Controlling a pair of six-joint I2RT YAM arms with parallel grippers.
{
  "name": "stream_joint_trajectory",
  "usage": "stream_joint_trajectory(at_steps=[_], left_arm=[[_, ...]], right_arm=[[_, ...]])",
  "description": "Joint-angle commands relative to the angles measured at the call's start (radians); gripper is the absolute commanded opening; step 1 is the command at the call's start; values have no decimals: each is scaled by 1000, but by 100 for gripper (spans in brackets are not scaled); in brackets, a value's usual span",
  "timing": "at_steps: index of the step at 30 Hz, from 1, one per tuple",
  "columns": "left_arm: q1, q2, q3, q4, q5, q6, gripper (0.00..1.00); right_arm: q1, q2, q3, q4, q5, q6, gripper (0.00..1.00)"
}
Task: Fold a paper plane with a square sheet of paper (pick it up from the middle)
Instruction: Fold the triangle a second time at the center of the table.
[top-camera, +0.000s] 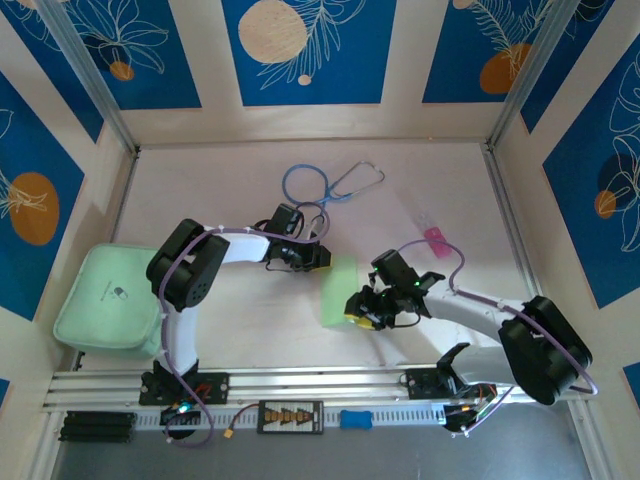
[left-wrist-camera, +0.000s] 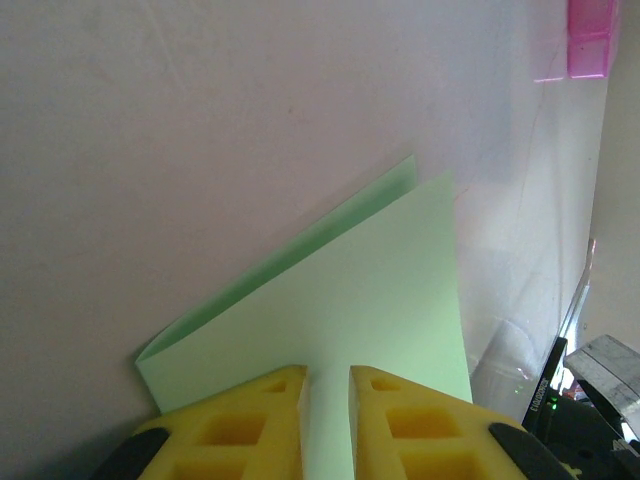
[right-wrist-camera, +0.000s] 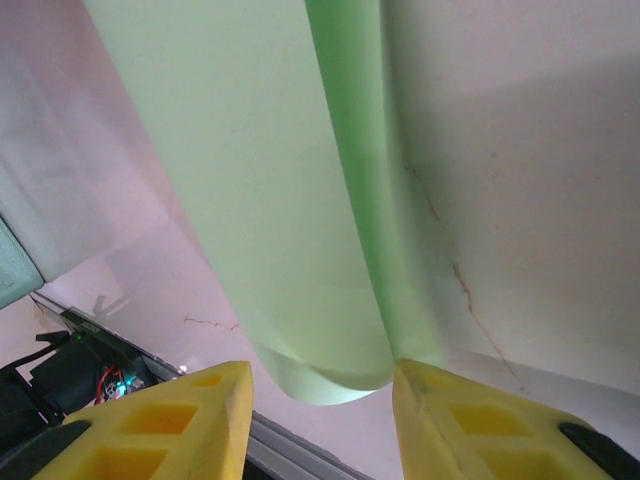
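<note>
Looking over the table, I see the square sheet of paper folded mid-table between both arms. My left gripper is parted narrowly over its edge, and my right gripper gapes around its curled fold.

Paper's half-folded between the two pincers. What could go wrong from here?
1. The thin pale green square sheet of paper is doubled over with layers offset, one corner poking past the other; creasing now would likely lock in a skewed fold.
2. Its fold is a rounded, uncreased loop at the open right pincer; closing off-centre may crumple it.
3. The left pincer is parted over the sheet's edge, not gripping it; a tug could slip it.
</note>
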Motion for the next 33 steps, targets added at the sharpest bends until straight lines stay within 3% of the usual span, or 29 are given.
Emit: stream_joint_trajectory(at_steps=[1,10,15,23,33], left_arm=[[13,26,-24,-81,-12,-3,20],[12,29,-19,-91,-9,-1,20],[13,32,-15,-94,-4,-1,20],[13,35,-11,-91,8,-1,20],[12,35,-8,-91,24,1,20]], right_arm=[[8,-24,23,-40,13,6,42],[6,-24,15,25,15,-2,43],[-11,21,31,101,4,-18,48],[-85,105,43,245,-96,-111,57],[-171,195,70,294,-225,-216,55]])
